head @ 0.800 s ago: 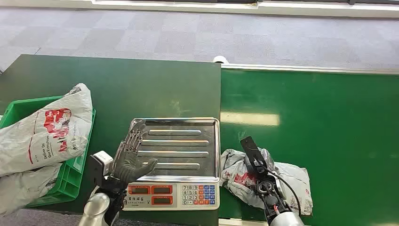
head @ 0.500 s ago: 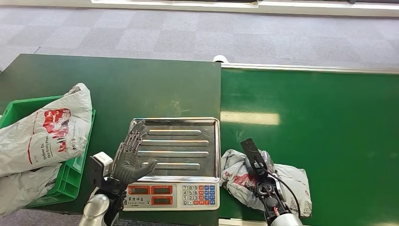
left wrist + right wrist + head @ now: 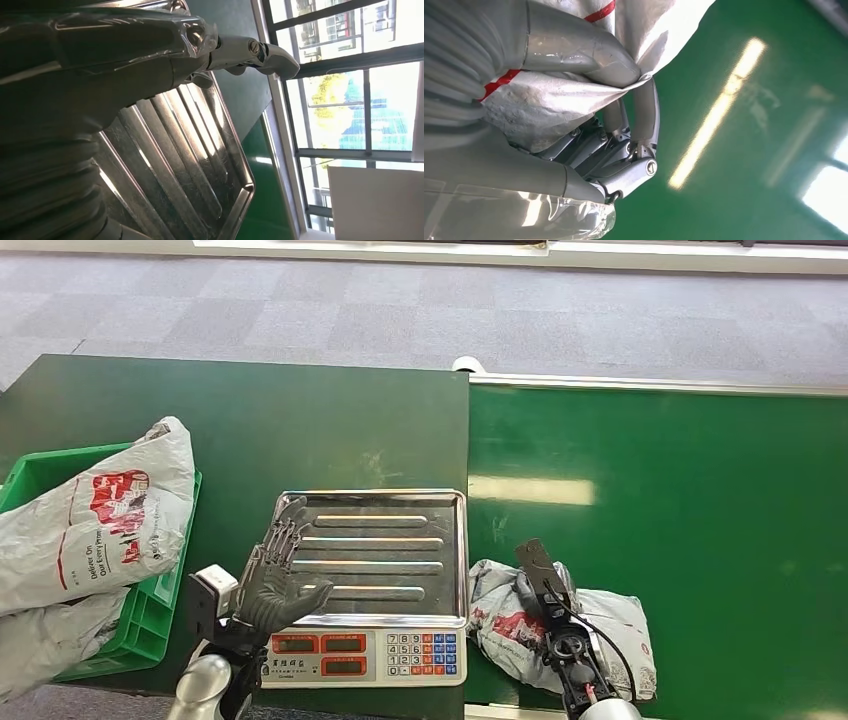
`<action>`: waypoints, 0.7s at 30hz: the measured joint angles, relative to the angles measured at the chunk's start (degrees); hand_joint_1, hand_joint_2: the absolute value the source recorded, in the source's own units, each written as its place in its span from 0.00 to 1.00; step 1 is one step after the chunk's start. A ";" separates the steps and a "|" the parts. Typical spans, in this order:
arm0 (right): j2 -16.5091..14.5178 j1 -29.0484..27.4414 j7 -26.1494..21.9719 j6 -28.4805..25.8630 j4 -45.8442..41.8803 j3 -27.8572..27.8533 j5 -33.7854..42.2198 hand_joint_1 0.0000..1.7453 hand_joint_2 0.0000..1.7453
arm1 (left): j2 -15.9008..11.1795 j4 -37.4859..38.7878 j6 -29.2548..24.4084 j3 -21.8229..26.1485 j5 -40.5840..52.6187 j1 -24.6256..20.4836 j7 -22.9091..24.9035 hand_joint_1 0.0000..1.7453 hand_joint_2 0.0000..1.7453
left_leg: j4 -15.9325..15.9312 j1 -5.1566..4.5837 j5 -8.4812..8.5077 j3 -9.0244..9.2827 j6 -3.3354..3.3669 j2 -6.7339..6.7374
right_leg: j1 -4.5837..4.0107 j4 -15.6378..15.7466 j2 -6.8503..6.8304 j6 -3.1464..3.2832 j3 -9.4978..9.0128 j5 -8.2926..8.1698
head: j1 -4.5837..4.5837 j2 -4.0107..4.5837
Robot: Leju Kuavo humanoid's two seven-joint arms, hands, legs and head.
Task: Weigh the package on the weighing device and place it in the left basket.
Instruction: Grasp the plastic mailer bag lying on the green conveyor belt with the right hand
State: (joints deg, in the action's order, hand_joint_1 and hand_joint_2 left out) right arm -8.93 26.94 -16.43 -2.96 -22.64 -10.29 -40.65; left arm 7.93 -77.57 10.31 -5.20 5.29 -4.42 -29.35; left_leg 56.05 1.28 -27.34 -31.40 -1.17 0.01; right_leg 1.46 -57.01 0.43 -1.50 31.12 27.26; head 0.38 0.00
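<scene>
The package (image 3: 610, 625), a crumpled grey plastic mailer with red print, lies on the green belt just right of the scale. My right hand (image 3: 545, 590) grips its far edge; in the right wrist view the fingers (image 3: 644, 115) and thumb pinch a fold of the package (image 3: 549, 100). The weighing device has a bare steel tray (image 3: 390, 550) and a keypad panel (image 3: 430, 653). My left hand (image 3: 275, 575) hovers open over the tray's left edge, fingers spread and holding nothing; the left wrist view shows its fingers (image 3: 260, 50) above the tray (image 3: 190, 150). The green basket (image 3: 145, 610) stands at the left.
Two grey mailer bags (image 3: 100, 515) lie piled in the green basket and spill over its rim. The dark green table (image 3: 250, 430) holds the scale and basket. The belt (image 3: 680, 490) runs off to the right, with grey floor beyond.
My right arm has drawn slightly back toward me, and the package shifted a little with it. The left hand has hardly moved.
</scene>
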 joint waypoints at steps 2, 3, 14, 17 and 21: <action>-0.40 -0.95 -4.78 4.84 -1.34 0.07 0.99 1.00 1.00 | 0.00 0.00 0.29 0.04 -0.01 0.01 -0.08 0.00 1.00 | 0.00 0.00 0.00 -0.09 0.00 0.04 | 0.00 -0.01 0.03 0.02 0.11 -0.02 | 0.01 0.00; -0.66 -1.46 -5.94 6.34 -2.07 0.17 1.28 1.00 1.00 | 0.00 0.00 0.38 0.06 -0.01 0.01 -0.13 0.00 1.00 | 0.00 0.00 0.00 -0.13 0.00 0.05 | -0.01 -0.02 0.04 0.03 0.17 -0.03 | 0.02 0.00; -2.13 -7.70 -16.65 12.07 -15.45 4.79 10.74 1.00 1.00 | 0.02 -0.02 0.84 0.49 0.01 0.20 -0.88 0.00 1.00 | 0.00 0.02 0.02 -0.68 -0.01 0.05 | -0.03 -0.06 0.04 0.04 0.74 -0.04 | 0.01 0.00; -2.16 -11.30 -18.53 12.45 -24.68 8.15 15.31 1.00 1.00 | 0.02 -0.11 1.16 0.54 0.10 0.24 -1.04 0.00 1.00 | 0.00 0.02 0.02 -0.78 -0.01 0.05 | -0.03 -0.05 0.03 0.04 0.84 -0.04 | 0.02 0.00; -1.97 -15.45 -20.48 11.78 -37.06 11.54 20.15 1.00 1.00 | 0.02 -1.08 1.21 0.59 0.22 0.27 -1.24 0.00 1.00 | 0.00 0.02 0.02 -0.84 -0.01 0.05 | -0.02 -0.04 0.03 0.04 0.91 -0.04 | 0.01 0.00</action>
State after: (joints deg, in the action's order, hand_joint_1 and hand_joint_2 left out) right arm -10.91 11.49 -36.91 8.82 -59.70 1.24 -20.50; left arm 7.96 -78.65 11.52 -4.61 5.52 -4.15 -30.59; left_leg 56.06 1.30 -27.33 -32.24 -1.18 0.06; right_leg 1.44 -57.06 0.46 -1.45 32.03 27.22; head 0.39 0.00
